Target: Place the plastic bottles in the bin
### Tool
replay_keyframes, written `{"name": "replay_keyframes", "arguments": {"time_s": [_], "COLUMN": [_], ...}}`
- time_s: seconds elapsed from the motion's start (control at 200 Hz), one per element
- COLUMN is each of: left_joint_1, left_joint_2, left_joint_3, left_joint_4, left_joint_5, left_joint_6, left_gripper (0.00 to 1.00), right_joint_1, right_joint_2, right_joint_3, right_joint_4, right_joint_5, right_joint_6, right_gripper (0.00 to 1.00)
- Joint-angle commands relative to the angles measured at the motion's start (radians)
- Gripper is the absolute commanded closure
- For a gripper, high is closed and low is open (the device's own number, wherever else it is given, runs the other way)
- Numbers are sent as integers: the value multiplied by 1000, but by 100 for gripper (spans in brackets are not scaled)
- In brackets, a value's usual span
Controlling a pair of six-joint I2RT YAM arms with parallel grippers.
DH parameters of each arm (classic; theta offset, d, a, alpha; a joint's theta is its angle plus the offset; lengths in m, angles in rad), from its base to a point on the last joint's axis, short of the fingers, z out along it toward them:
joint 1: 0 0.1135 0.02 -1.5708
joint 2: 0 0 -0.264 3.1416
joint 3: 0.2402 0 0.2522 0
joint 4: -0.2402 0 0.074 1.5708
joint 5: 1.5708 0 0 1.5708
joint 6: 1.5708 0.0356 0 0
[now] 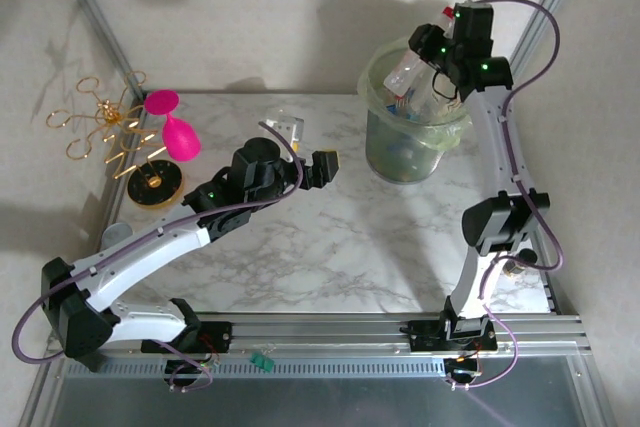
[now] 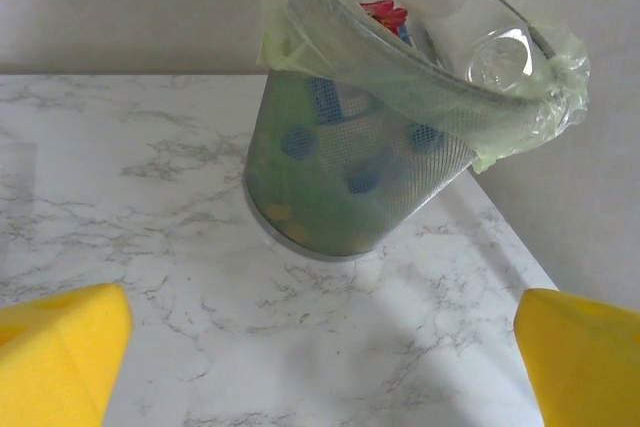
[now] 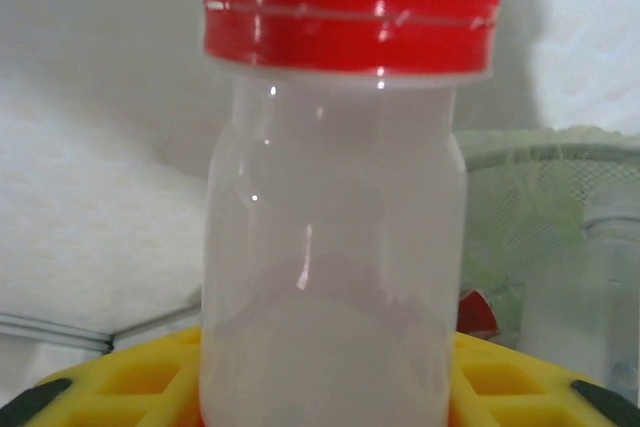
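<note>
Tabletop [image 1: 330, 247]: bin [image 1: 395, 152] at far right, bottles [image 2: 330, 137] inside. One bottle [image 1: 410, 67] tilted above the bin's rim, in right claw [image 1: 436, 49]. Left claw [image 1: 322, 169] mid-tabletop, left of bin, apart. Far left: goblet [image 1: 172, 125], wire stand [image 1: 105, 122] beside it.

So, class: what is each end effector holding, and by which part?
The right end effector grips a clear red-capped bottle around its body; the left end effector holds nothing.
</note>
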Motion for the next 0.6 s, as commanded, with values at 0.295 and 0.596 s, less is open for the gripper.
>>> {"name": "replay_keyframes", "arguments": {"time_s": [0.295,0.596], "left_joint_1": [-7,-7], "left_joint_2": [-22,-15], "left_joint_3": [-6,-6], "left_joint_4": [-4,-8], "left_joint_5": [-24,-51], "left_joint_6": [0,9], "left_gripper": [2,2], "right_joint_1": [39,48], "right_joint_2": [127,153], "right_joint_3": [56,92], "right_joint_4": [-85,-105], "right_joint_5": [-32,-12], "right_joint_6": [-22,-14], "right_gripper": [46,24]}}
